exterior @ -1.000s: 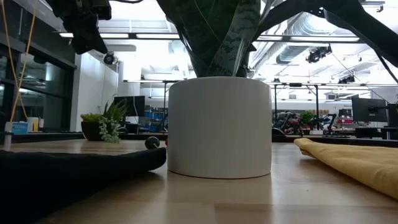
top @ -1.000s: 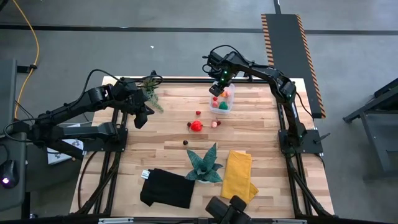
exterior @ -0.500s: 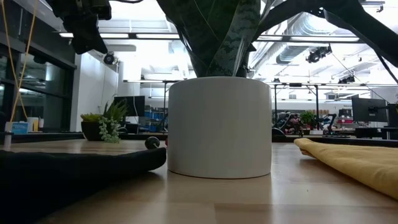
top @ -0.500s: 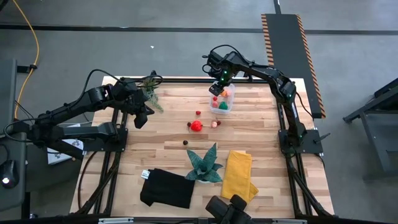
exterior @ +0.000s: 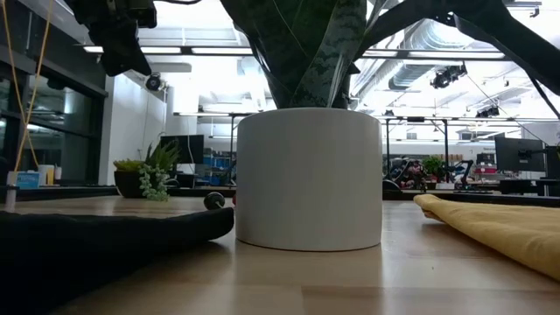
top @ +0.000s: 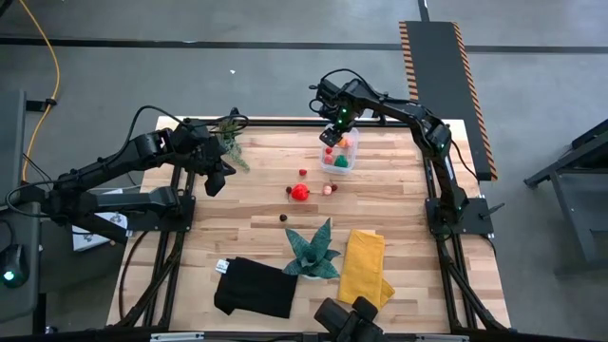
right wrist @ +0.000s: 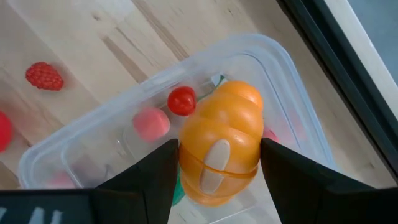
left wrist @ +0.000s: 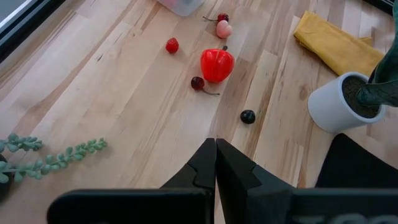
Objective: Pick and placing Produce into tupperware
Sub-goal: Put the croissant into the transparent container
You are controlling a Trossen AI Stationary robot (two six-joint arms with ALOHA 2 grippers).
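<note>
Orange produce (right wrist: 220,150) hangs in right gripper (right wrist: 217,163) above tupperware (right wrist: 283,71).

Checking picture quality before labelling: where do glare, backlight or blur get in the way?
Low view: bright ceiling lights backlight the white pot, which hides the tub. Right wrist view: the clear tupperware shows soft sheen; the near orange piece fills the centre. High view: even light, faint shadows.

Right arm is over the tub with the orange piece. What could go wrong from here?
1. The right tool holds the orange produce above the tupperware, which already holds a red piece and a pink piece; dropped from here it might bounce off them and out.
2. The tupperware looks light; lowering onto its rim could shove it.
3. The left tool is shut, parked apart, so little risk.
</note>
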